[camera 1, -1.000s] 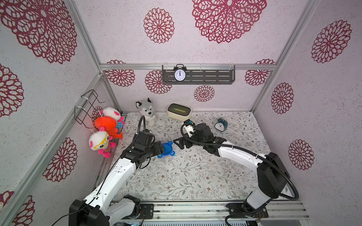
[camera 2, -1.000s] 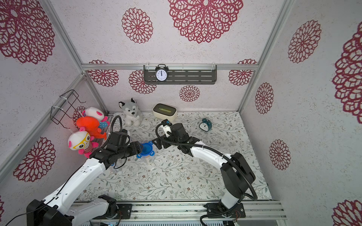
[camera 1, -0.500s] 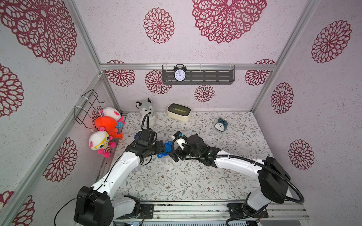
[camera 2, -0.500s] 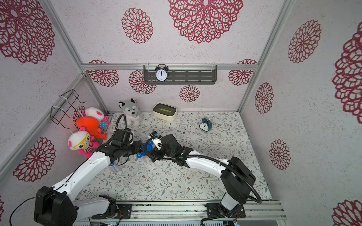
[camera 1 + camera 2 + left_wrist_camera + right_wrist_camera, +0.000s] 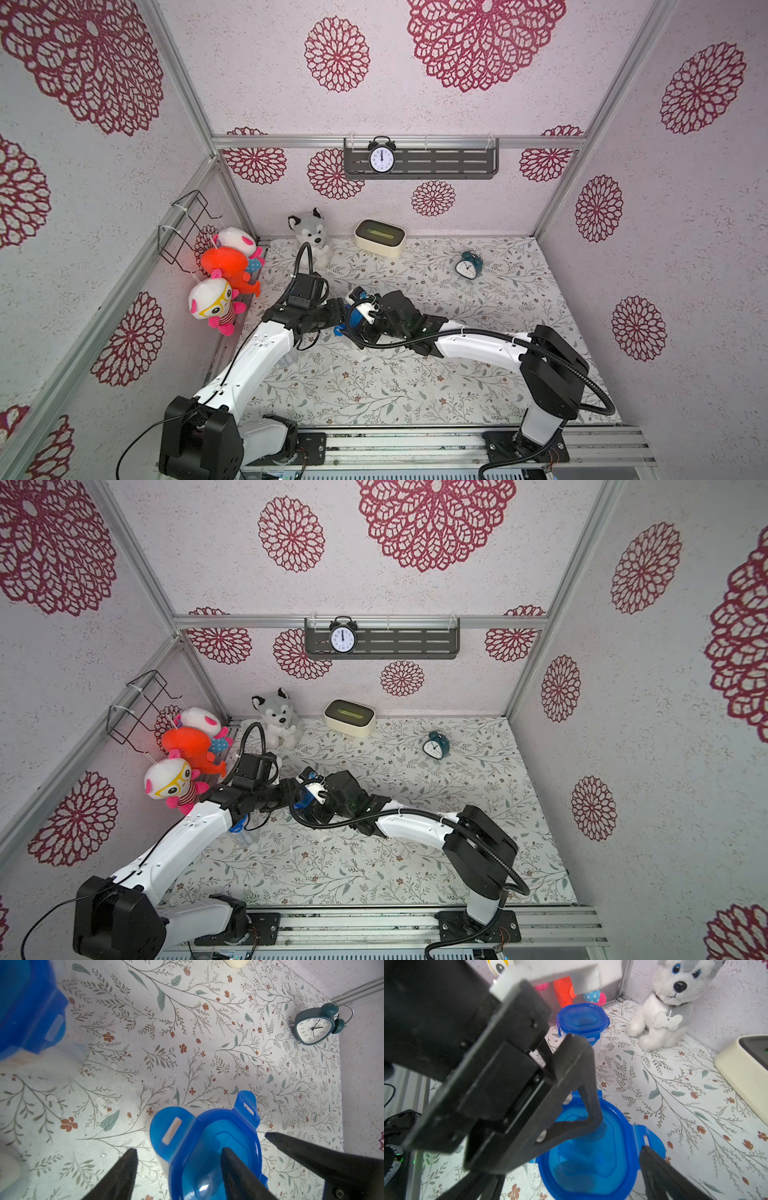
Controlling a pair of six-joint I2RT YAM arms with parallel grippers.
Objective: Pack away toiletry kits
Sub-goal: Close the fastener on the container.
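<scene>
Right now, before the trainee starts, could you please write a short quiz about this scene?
1. True or false: the teal alarm clock lies face down.
2. Which thing do the left arm's fingers reach? A) blue lid B) tissue box C) husky plush
3. How many blue-lidded cups show in the right wrist view?
Key: 1 false, its face shows; 2 A; 3 two.
</scene>
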